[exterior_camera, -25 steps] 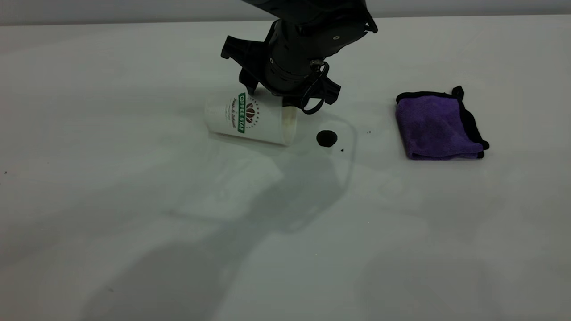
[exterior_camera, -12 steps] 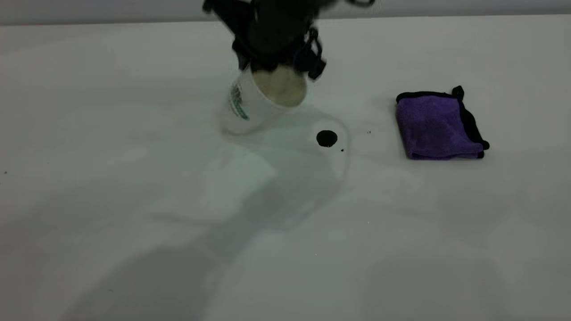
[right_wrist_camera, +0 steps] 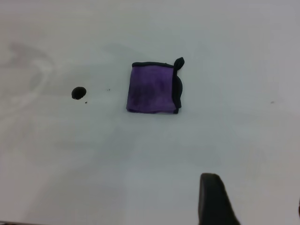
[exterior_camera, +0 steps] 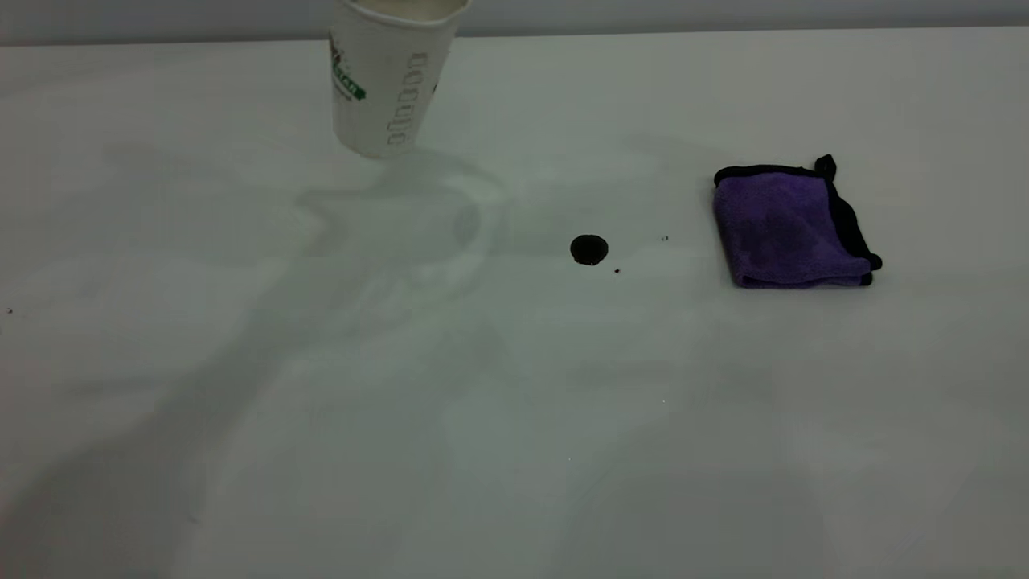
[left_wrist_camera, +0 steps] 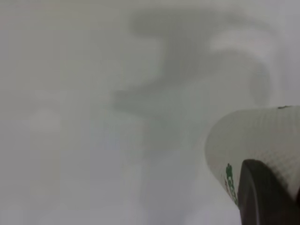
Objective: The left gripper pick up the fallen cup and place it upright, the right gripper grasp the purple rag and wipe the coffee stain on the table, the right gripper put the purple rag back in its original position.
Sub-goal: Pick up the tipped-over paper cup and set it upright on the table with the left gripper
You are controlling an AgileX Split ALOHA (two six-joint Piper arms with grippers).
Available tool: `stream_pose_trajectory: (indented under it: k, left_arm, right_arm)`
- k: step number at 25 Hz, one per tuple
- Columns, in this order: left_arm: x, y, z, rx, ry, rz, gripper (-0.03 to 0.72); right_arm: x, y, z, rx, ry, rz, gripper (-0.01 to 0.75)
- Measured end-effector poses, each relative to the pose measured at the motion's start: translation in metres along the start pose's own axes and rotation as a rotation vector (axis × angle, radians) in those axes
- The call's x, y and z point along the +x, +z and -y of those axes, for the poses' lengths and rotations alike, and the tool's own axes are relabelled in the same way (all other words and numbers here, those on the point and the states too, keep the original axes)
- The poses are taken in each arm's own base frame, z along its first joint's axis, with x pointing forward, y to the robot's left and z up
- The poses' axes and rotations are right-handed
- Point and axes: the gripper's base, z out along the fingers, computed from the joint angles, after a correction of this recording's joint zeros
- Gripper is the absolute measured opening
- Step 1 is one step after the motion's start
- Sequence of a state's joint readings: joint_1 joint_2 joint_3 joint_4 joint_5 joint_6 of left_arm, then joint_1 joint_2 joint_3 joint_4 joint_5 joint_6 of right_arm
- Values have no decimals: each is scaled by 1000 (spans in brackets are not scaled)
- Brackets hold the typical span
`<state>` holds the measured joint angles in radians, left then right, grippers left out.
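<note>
pale grey wall [exterior_camera: 723, 14] — soft shadows

White matt table [exterior_camera: 514, 450], plain surface. Coffee stain [exterior_camera: 588, 249], round and blackish-brown, lay near centre, with tiny dark specks [exterior_camera: 616, 271] just beside it. Folded purple rag [exterior_camera: 788, 229], black-edged, lay flat well to the stain's right. Cup [exterior_camera: 387, 76] upright at far left-centre; contact with the table could not be told.

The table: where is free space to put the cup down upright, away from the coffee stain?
The table is bare across the whole near half and the left side. The cup hangs lifted at the far left. Only the strip between the coffee stain and the purple rag is tight.
</note>
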<state>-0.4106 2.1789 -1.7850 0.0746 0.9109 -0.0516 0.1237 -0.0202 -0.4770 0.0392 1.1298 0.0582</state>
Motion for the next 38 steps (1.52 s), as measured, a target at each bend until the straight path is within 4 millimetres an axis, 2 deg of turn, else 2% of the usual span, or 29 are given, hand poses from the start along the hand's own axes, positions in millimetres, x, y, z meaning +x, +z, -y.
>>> stream_pose_trajectory:
  k: [4, 9, 14, 18, 25, 31, 35, 38]
  left_arm:
    - [0, 21, -25, 145, 17, 8, 3]
    - [0, 48, -42, 178, 103, 28, 3]
    - [0, 77, -36, 237, 173, 40, 3]
    - [0, 92, -35, 235, 202, 55, 3]
    - [2, 110, -38, 226, 225, 55, 4]
    - [3, 111, -38, 225, 232, 55, 14]
    - [4, 112, -38, 231, 233, 43, 80]
    - [4, 112, -38, 233, 234, 37, 209]
  right_arm:
    - [0, 0, 0, 0, -1, 0, 466]
    - [0, 0, 0, 0, -1, 0, 466]
    - [0, 0, 0, 0, -1, 0, 466]
    - [0, 0, 0, 0, -1, 0, 466]
    - [0, 0, 0, 0, -1, 0, 466]
    - [0, 0, 0, 0, -1, 0, 466]
    - [0, 0, 0, 0, -1, 0, 466]
    - [0, 0, 0, 0, -1, 0, 466]
